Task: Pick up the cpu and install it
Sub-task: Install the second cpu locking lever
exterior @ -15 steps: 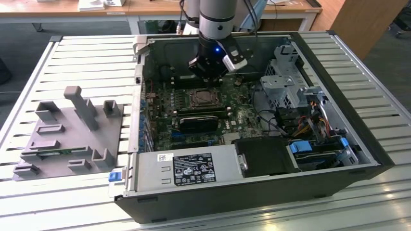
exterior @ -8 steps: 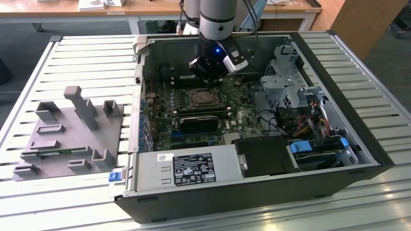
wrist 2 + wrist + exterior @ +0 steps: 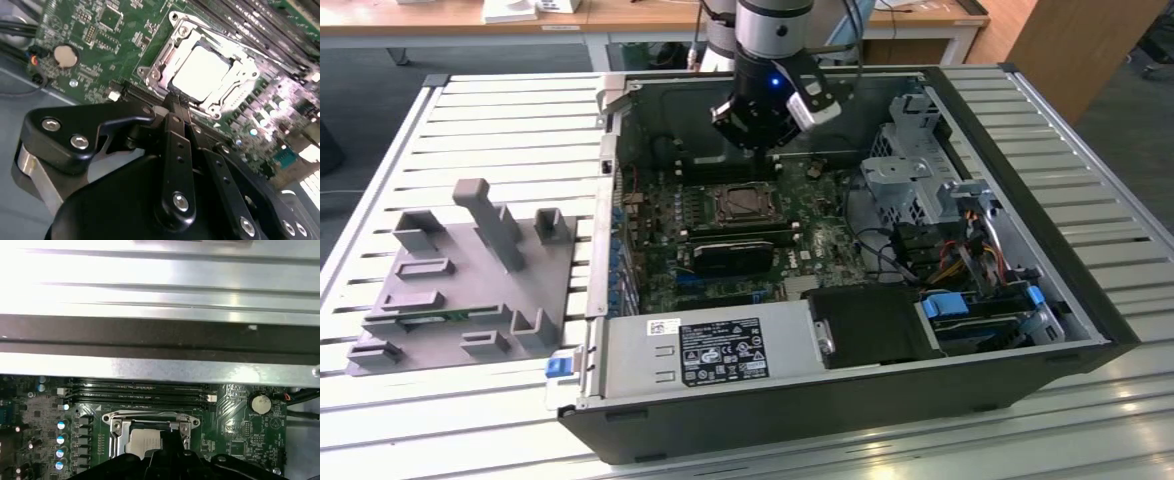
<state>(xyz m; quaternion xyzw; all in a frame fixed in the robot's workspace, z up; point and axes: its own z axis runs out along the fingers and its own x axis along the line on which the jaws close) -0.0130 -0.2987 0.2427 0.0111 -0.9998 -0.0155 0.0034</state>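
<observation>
The open computer case [image 3: 1014,200] lies on the slatted table [image 3: 480,120], its green motherboard [image 3: 720,240] exposed. The gripper [image 3: 757,140] hovers above the socket [image 3: 200,70], fingers pressed together and holding nothing. The cpu [image 3: 200,75] sits inside that socket frame.

One open computer case [image 3: 1067,330], one motherboard [image 3: 720,250], one cpu [image 3: 200,75], one grey fixture block [image 3: 467,290], one coin cell [image 3: 65,56]

The cpu [image 3: 202,75] [image 3: 145,444] — silvery, square — lies flat inside its motherboard socket [image 3: 165,52], frame down.
</observation>
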